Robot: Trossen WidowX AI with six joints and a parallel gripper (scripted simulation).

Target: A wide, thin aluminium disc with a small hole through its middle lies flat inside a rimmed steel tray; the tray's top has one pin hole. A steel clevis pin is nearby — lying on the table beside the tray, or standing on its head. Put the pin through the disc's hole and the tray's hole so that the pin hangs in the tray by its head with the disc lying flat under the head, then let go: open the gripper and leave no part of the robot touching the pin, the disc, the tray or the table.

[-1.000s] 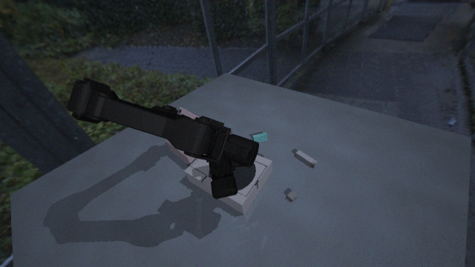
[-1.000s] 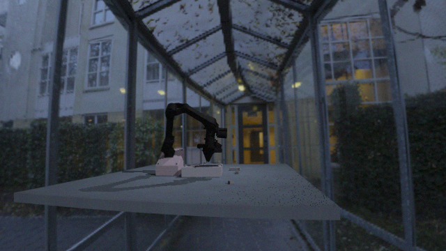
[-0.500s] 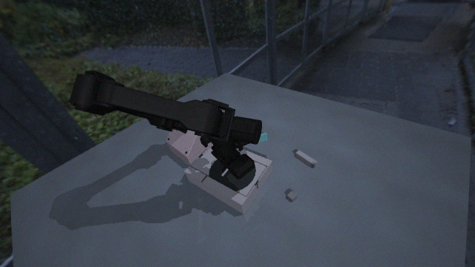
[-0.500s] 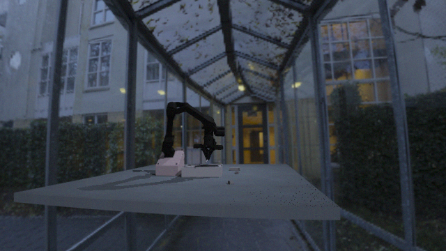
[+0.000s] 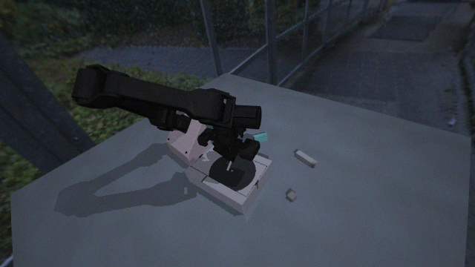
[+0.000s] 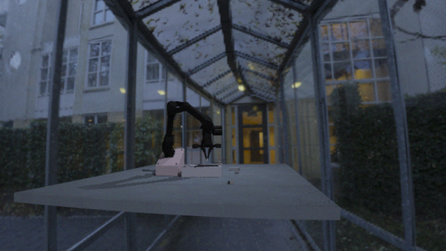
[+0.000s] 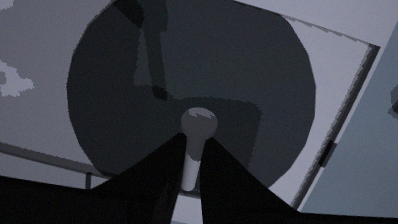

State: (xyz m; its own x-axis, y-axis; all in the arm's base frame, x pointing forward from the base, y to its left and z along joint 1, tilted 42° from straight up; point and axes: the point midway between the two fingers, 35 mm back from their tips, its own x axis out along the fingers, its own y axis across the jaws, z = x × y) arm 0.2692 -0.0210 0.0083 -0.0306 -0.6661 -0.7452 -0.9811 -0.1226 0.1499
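Over the pink-white rimmed steel tray (image 5: 224, 193) (image 6: 202, 171) (image 7: 342, 62), our tool (image 5: 231, 159) (image 6: 207, 157) (image 7: 194, 144) grips the pale round-headed steel pin (image 5: 229, 166) (image 6: 207, 160) (image 7: 198, 125), shank apparently downward. We should plumb it — tip centred over both holes — then lower gently, lest the dark, thin aluminium disc (image 5: 248, 176) (image 6: 209, 165) (image 7: 280, 90) shift.

Your pale steel pin (image 5: 229, 165) (image 6: 207, 160) (image 7: 195, 150) is gripped above the dark, wide disc (image 5: 246, 170) (image 6: 209, 166) (image 7: 215, 60), not through it (its broad, round end shows plainly from the wrist). Your disc lies flat inside the pale, rimmed tray (image 5: 224, 193) (image 6: 202, 171) (image 7: 332, 55), which sits level on the table.
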